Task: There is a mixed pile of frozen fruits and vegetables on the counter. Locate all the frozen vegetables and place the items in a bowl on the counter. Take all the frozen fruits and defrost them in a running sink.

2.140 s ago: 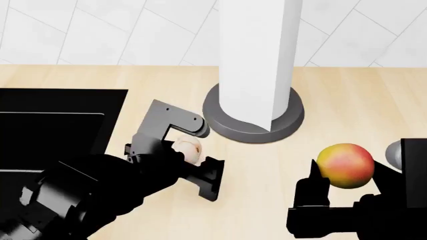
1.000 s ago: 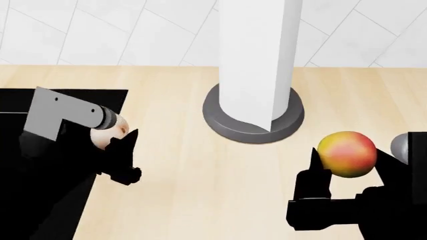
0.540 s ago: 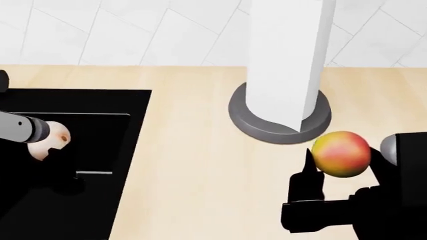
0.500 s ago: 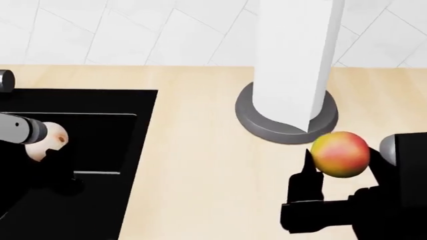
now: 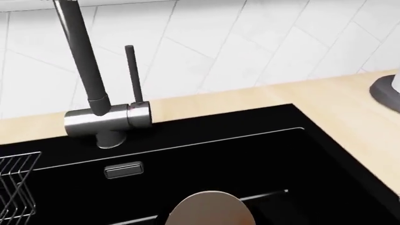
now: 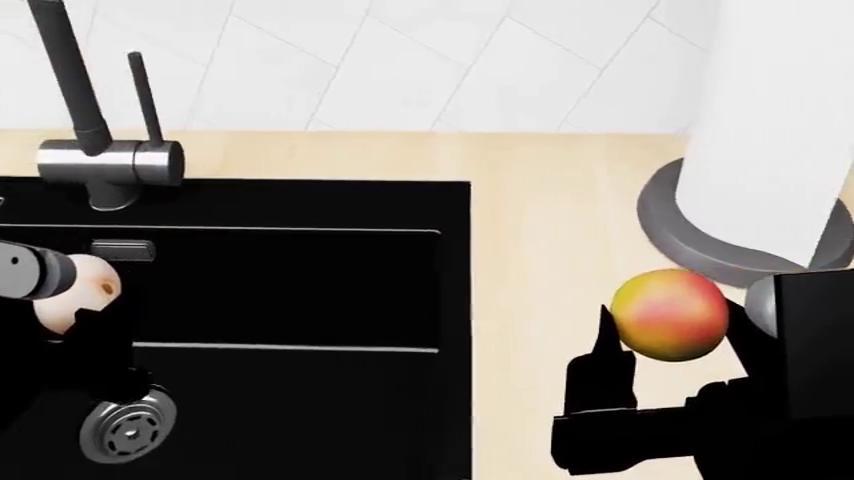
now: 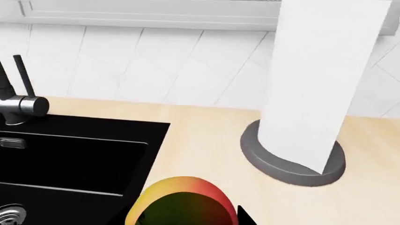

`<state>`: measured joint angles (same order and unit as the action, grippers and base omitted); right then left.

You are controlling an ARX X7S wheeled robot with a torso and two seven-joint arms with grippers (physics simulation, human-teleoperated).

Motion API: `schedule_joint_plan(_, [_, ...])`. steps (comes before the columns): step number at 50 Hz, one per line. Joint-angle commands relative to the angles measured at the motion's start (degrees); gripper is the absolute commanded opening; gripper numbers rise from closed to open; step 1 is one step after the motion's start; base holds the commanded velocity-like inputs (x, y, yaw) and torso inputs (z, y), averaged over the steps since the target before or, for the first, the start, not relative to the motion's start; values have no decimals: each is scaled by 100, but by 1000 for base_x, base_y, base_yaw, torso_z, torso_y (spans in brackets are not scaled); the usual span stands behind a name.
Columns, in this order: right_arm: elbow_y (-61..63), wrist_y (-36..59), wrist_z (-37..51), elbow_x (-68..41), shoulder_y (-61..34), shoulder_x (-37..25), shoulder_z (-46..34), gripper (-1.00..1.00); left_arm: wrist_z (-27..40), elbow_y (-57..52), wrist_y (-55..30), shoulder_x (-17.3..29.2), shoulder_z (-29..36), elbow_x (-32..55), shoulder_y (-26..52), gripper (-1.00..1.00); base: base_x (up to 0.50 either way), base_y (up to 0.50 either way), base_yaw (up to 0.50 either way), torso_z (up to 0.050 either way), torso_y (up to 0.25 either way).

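The peach, a small pale pinkish-cream round fruit with a reddish spot, was held over the black basin of the sink, above and just behind the round silver drain; the left gripper grasped it, its dark fingers largely lost against the basin, so their exact contact could not be made out. In the left wrist view the fruit showed only as a pale dome at the frame edge. Being frozen, it was probably hard, light and somewhat slick, best held across its widest girth. The mango, yellow-green with a red blush, sat clamped between the fingers of the right gripper above the beige surface, well apart from the sink rim. It was likely heavier and equally smooth, so a grip across the middle would suit. The left arm reached in over the basin from the near left; the right forearm lay low and extended forward. Behind stood the dark faucet, with no water visible, and the paper-towel roll on its grey base.
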<state>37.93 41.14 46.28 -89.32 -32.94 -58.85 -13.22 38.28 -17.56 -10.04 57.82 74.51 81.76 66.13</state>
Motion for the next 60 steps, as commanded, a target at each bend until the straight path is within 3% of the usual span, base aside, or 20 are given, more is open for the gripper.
schedule_joint_plan(1, [36,34,-70,102,-12,-8,38,-100,-23,-80,97,42,-29,62,-42,-100,1,500,0,0,0])
schedule_joint_plan(19, [49,112,-194,190,-100,21,-44,-100,-71,-69,0,-255,-45,85,61,-100,27,500,0,0,0])
schedule_joint_plan(34, [89,156,-204,-14,-124,-64,-28,-100,-265,-88,-82,-440,12,41,64,-100,4,7,0,0,1])
schedule_joint_plan(46, [62,266,-141,-144,-283,-60,-94,-100,-1025,1098,-825,-1834,238,88,716,-100,0,0,0,0,0])
schedule_joint_plan(60, [50,395,17,-394,-560,-13,-177,-100,-2199,2726,-1038,-3129,532,43,704,-100,0,0,0,0,1])
